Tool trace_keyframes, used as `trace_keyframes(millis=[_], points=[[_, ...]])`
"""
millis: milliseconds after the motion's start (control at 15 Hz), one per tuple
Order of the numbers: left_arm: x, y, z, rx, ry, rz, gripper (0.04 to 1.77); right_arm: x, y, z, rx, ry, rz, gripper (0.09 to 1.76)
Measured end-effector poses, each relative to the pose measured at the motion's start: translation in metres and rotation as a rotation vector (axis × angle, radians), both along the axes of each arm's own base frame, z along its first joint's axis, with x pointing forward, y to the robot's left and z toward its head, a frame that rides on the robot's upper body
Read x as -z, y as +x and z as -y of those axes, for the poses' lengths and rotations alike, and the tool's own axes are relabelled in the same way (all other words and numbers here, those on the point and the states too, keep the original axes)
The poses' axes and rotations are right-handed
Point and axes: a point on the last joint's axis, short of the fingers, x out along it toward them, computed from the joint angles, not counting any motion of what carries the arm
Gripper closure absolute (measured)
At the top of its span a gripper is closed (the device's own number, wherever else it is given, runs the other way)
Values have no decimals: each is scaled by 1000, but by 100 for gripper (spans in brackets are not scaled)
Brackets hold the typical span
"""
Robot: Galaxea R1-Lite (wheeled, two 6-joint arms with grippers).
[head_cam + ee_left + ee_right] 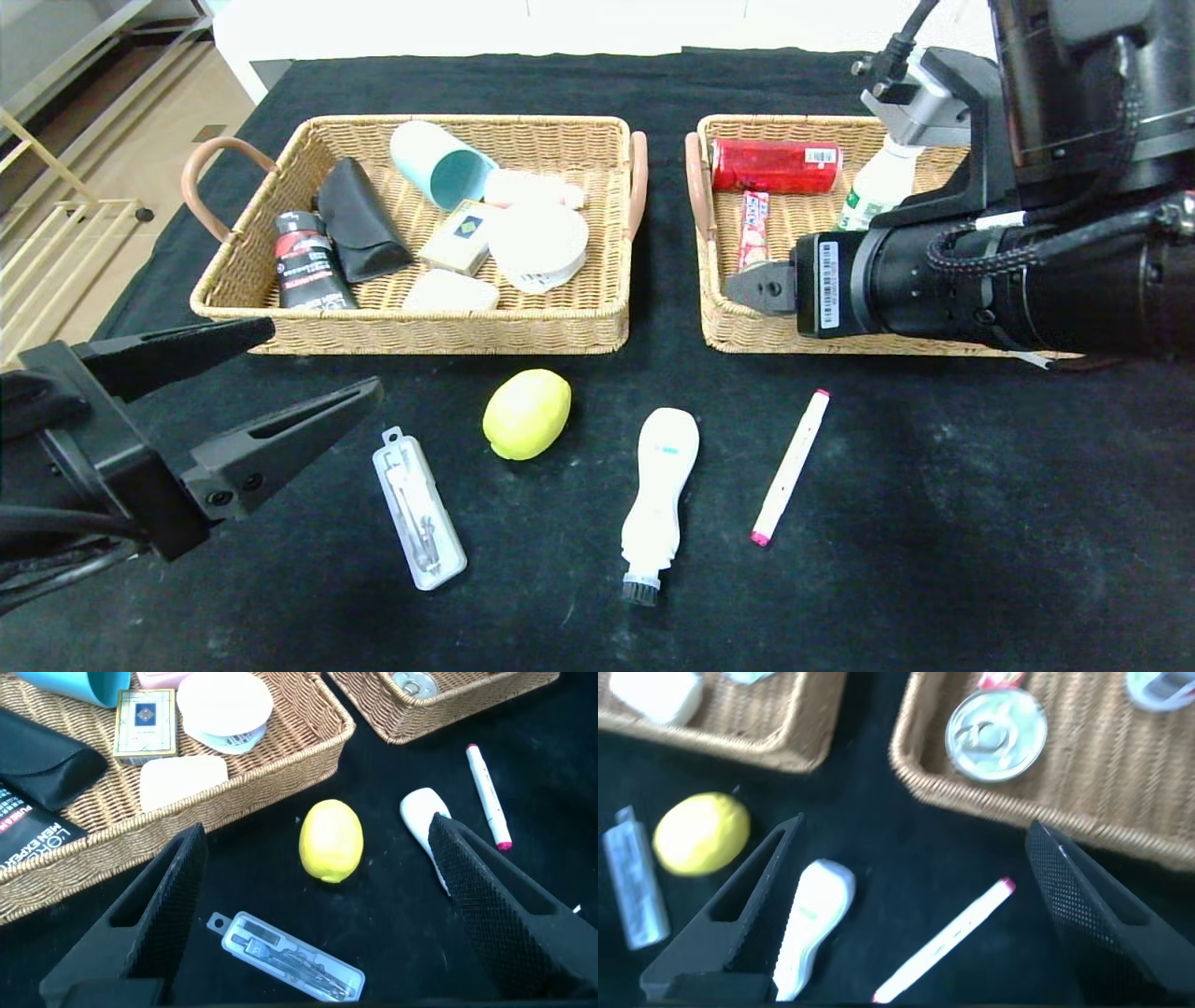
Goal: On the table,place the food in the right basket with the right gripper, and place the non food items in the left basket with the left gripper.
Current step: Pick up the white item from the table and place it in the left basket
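Lying on the black-clothed worktop [934,523] in front of the two baskets are four loose things: a clear slim plastic case [419,509] nearest the robot's left, a yellow lemon [527,413] just beyond it, a white bottle-shaped brush [659,485] with its black bristles pointing toward the robot, and a white marker [791,466] with pink ends lying at a slant. None of them touch one another.

Behind them, the left basket [579,322] holds a teal cup tipped on its side, a black pouch, a dark tube, a small boxed item and several pale round and oblong pieces. The right basket [714,322] holds a red can along its far wall, a slim red-and-white stick pack, a white milk bottle [878,191] with a green label, and a small pull-tab tin [994,734] seen from the right wrist camera.

The left end effector [313,369] hangs over the near left part of the worktop, beside the plastic case, its two black fingers spread wide with nothing between them. The right end effector [920,915] is over the near edge of the right basket and the worktop just before it; from its wrist camera its fingers stand well apart and empty, with the brush and marker below between them.
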Motion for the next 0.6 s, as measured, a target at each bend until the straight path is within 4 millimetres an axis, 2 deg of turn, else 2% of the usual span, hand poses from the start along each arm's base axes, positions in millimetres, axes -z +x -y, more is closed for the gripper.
trace_keyframes(millis=[267, 600], points=[[0, 0, 0, -3, 0, -1, 9, 8, -23, -6, -64, 27, 17, 15], [2, 1, 0, -15, 8, -4, 9, 28, -41, -15, -163, 21, 104, 15]])
